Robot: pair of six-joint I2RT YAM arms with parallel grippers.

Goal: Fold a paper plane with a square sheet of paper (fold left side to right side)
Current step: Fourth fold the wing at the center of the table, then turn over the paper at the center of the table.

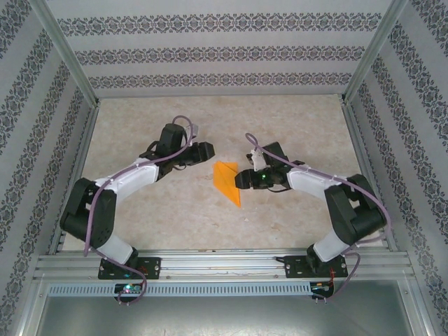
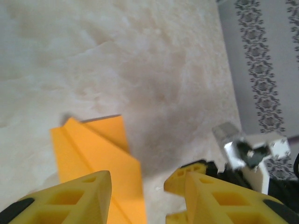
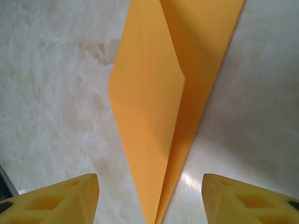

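Left gripper (image 2: 140, 186): its jaws stand apart, with nothing between them. One fingertip (image 2: 88, 186) hangs over the near part of the paper plane (image 2: 93, 149). If you move this arm low, that fingertip may catch a raised flap and drag or unfold the creases.

The paper plane (image 1: 227, 180) lies flat on the table (image 1: 175, 217) between the two grippers, free of both. Being thin and loose, it is likely to slide at any sideways touch.

Right gripper (image 3: 149, 179): jaws apart and empty, straddling the tip. Closing here may crumple the point.

Orientation: the long axis runs diagonally in the top view, with the wide end far-left and the pointed tip near-right, aimed toward the near side of the table.
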